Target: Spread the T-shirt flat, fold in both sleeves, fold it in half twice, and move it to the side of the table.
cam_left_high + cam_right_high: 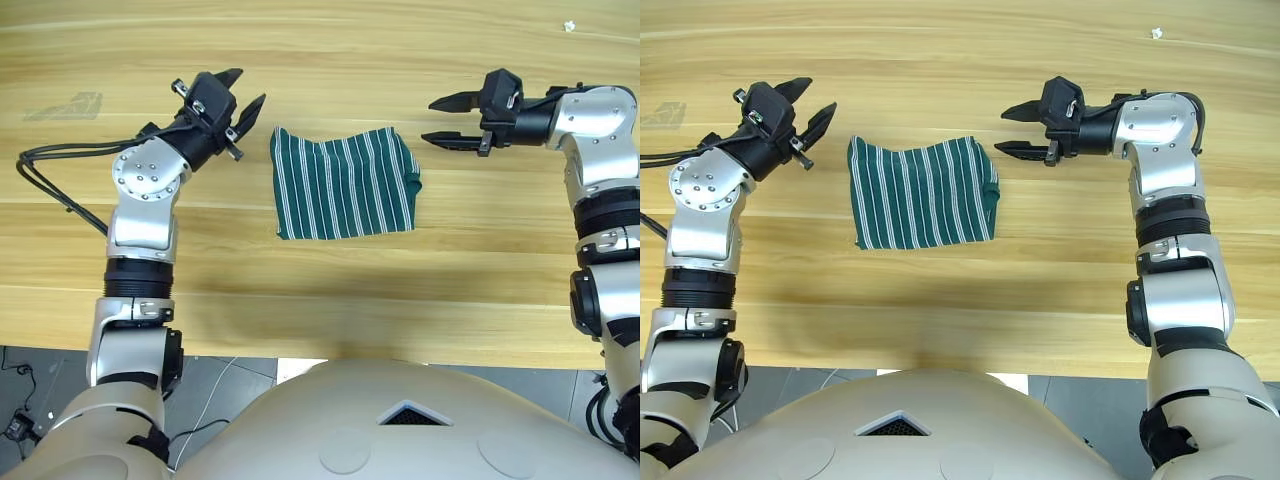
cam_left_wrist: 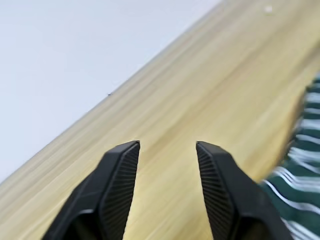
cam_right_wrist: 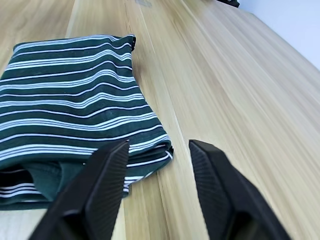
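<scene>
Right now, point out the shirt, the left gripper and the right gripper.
shirt (image 1: 345,183): left eye view, middle of the folded cloth.
left gripper (image 1: 250,86): left eye view, midway between its open fingers.
right gripper (image 1: 428,120): left eye view, midway between its open fingers.

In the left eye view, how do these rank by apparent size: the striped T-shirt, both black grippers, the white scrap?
Largest: folded green white-striped T-shirt.
Next: left gripper and right gripper, which look alike, so unranked.
Smallest: tiny white scrap.
</scene>
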